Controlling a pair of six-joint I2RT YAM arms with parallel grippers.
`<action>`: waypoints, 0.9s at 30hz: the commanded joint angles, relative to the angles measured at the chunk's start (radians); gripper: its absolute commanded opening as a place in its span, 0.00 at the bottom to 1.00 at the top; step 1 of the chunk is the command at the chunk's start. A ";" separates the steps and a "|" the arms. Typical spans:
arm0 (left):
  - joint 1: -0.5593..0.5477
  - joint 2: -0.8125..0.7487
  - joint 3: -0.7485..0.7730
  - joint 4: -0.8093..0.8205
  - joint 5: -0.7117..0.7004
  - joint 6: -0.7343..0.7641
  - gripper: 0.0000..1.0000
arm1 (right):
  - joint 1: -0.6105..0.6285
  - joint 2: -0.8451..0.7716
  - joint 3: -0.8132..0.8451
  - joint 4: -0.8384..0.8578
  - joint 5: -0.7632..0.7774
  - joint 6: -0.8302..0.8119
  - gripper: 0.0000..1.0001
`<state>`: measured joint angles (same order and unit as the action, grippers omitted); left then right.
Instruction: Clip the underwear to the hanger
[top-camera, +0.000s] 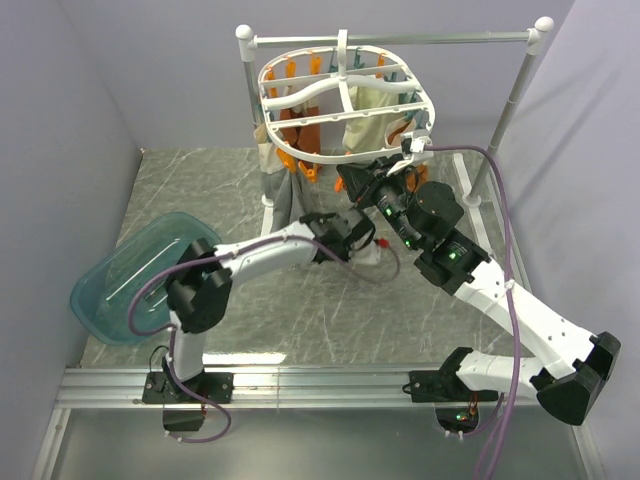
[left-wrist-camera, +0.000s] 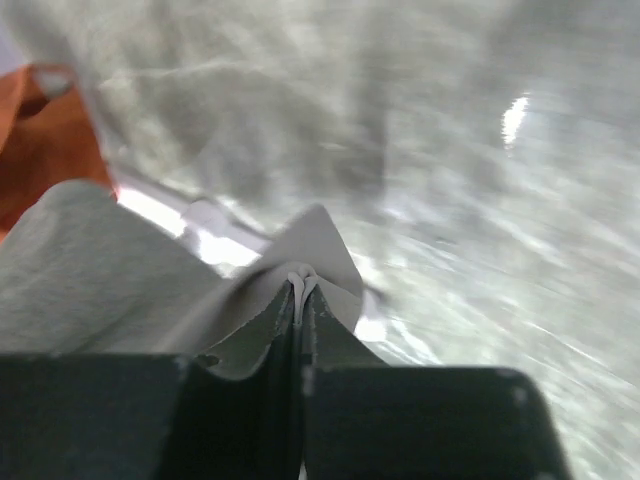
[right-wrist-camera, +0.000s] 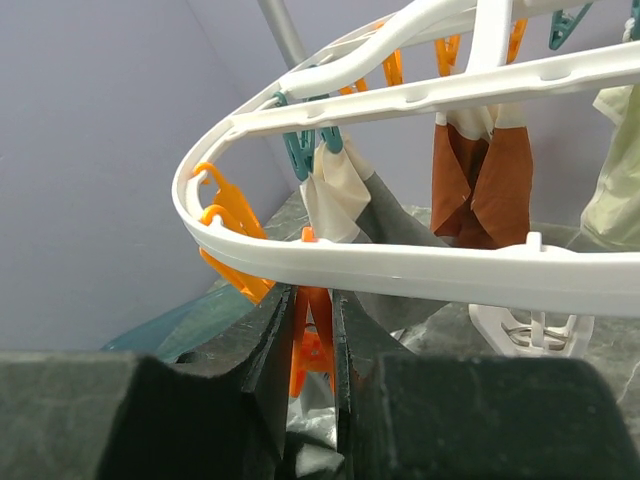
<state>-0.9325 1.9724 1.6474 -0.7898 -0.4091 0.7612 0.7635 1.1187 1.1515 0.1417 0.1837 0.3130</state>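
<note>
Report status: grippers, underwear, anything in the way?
Left gripper shut on underwear. Right gripper shut on orange peg at hanger rim. Underwear already clipped. Nothing seen blocking.

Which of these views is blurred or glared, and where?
Left wrist: the marble table smears with motion blur, with a glare spot upper right; the grey underwear in the left gripper is fairly sharp. Right wrist: the hanger and the orange peg in the right gripper are crisp. Top external: the left arm smears with motion blur, with a glare patch at the table's front edge.

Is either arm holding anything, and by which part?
The left gripper holds the underwear by a fold; right gripper clasps an orange peg by its sides, under the hanger.
</note>
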 joint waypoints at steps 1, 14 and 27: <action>-0.064 -0.156 -0.116 0.064 0.088 -0.010 0.06 | 0.013 0.010 0.011 0.035 0.023 0.006 0.00; -0.063 -0.715 -0.667 0.678 0.373 0.098 0.00 | 0.003 0.029 0.047 0.009 0.022 0.047 0.00; 0.164 -1.106 -1.128 1.355 0.891 -0.091 0.00 | -0.001 0.023 0.031 0.015 0.008 0.051 0.00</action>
<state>-0.7891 0.9077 0.6056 0.2543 0.2970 0.7124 0.7635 1.1484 1.1587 0.1402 0.1951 0.3508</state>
